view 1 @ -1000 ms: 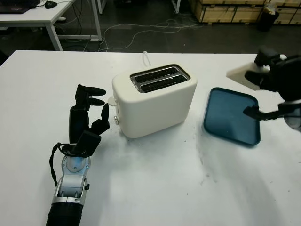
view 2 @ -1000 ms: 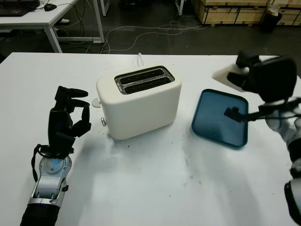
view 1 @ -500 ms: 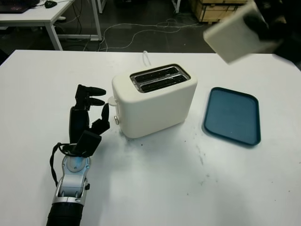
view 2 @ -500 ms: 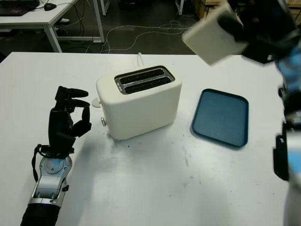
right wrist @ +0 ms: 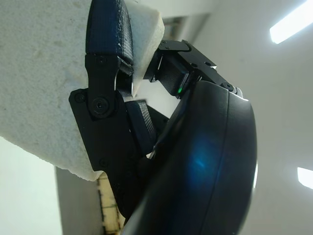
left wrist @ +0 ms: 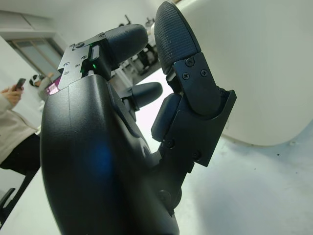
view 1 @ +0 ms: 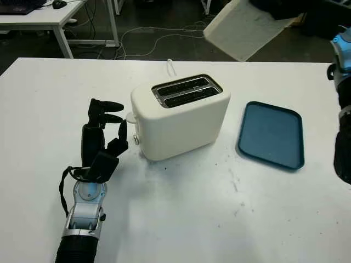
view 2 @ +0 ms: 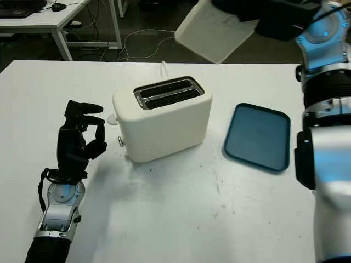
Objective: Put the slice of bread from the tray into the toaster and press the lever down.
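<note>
A white slice of bread (view 1: 241, 30) hangs high in the air, behind and to the right of the toaster, held by my right hand (view 2: 258, 16), which is shut on it. In the right wrist view a black finger (right wrist: 110, 63) presses across the bread (right wrist: 39, 73). The cream two-slot toaster (view 1: 181, 115) stands mid-table with both slots empty; its lever (view 1: 134, 139) is on the left end. My left hand (view 1: 101, 137) is held above the table just left of the toaster, fingers curled, holding nothing. The blue tray (view 1: 271, 134) lies bare to the right.
The toaster's white cord (view 1: 171, 67) runs off the table's far edge. Beyond the table are a white desk (view 1: 49, 19), floor cables and wooden crates (view 1: 263, 11). A person (left wrist: 14, 127) sits in the background of the left wrist view.
My right hand has lifted the bread from just above the tray, up and leftward to a spot high behind the toaster. The tray, flat a second ago, still lies flat. The left hand has not moved.
</note>
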You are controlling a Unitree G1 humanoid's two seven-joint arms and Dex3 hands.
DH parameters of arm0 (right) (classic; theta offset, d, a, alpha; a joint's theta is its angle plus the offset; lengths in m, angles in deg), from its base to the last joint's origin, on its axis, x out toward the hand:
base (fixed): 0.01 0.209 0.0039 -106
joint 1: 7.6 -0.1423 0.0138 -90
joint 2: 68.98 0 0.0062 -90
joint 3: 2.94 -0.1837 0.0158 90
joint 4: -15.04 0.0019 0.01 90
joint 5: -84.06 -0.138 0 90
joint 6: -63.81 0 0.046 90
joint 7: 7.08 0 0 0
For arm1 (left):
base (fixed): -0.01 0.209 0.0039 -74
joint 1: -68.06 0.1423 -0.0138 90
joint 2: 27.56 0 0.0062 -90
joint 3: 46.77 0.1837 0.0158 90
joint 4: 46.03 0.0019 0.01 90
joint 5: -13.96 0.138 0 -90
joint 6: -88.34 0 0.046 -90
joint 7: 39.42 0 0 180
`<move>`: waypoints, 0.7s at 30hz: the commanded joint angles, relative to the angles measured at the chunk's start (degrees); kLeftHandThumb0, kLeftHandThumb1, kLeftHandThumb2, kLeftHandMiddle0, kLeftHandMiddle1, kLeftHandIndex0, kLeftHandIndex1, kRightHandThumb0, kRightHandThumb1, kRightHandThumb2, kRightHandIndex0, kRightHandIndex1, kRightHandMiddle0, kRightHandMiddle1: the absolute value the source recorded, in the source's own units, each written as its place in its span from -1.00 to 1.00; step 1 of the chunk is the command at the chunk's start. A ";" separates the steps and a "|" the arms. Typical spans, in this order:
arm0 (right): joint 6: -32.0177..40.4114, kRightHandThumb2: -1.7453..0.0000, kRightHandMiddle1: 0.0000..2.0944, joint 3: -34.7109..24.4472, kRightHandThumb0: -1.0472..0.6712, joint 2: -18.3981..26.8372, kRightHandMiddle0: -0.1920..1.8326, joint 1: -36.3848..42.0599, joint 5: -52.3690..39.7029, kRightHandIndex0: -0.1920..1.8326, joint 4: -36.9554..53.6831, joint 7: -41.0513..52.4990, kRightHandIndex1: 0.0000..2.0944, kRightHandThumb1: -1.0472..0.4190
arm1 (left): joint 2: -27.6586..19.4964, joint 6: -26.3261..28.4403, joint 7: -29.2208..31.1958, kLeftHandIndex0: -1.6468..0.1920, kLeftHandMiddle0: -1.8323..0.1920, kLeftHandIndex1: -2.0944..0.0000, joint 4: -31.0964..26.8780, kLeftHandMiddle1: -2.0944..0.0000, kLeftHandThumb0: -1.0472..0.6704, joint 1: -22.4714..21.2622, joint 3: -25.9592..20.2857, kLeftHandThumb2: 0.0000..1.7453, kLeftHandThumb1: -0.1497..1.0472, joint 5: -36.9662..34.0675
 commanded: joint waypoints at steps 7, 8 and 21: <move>4.04 0.63 0.67 2.25 -0.47 -2.93 -0.04 -0.43 2.56 0.19 -0.41 0.58 0.67 -0.83 | 0.15 0.56 -0.75 0.79 0.81 -0.55 0.07 -0.67 -0.68 -1.19 0.25 -0.02 0.55 0.91; 4.53 0.62 0.67 2.46 -0.48 -3.27 -0.04 -0.48 2.66 0.19 -0.53 0.97 0.67 -0.83 | 0.12 0.48 -0.62 0.79 0.81 -0.55 0.14 -0.67 -0.68 -1.20 0.26 -0.03 0.55 0.77; 5.87 0.60 0.67 4.29 -0.39 -6.70 -0.03 -0.98 4.99 0.20 -1.33 -1.28 0.67 -0.83 | 0.16 -0.63 -1.10 0.79 0.81 -0.55 1.25 -0.67 -0.69 -1.40 0.48 -0.05 0.58 1.18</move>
